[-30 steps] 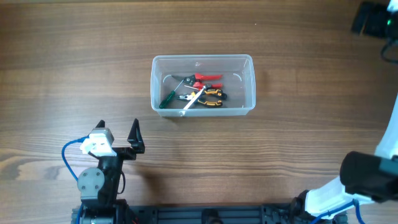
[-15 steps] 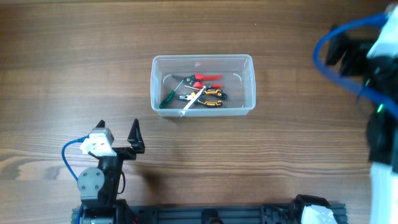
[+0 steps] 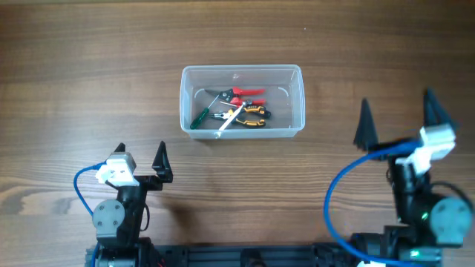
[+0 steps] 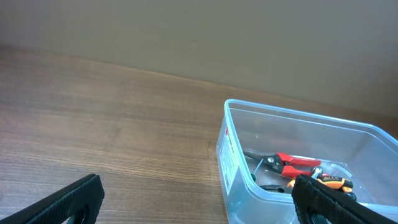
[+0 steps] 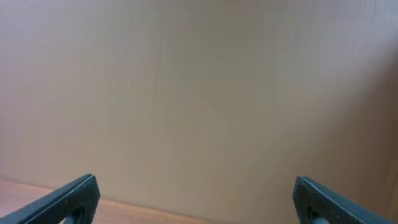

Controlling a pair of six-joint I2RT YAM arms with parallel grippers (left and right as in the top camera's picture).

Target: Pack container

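Nearest you, your left gripper [image 3: 141, 148] sat at the table's [image 3: 89, 67] front edge, jaws spread wide and holding nothing. Your right gripper [image 3: 396, 100] stood on the other side, equally wide and empty, its wrist view showing only blank wall. Farther out, mid-table and well apart from both arms, the container [image 3: 241, 69] stood upright with red-handled pliers [image 3: 247, 93], a green screwdriver [image 3: 199, 119] and orange-and-black pliers [image 3: 251, 117] inside. No loose tool showed, so packing looked complete. If you were parking, you did best to hold both arms back, clear of the tub's rim.
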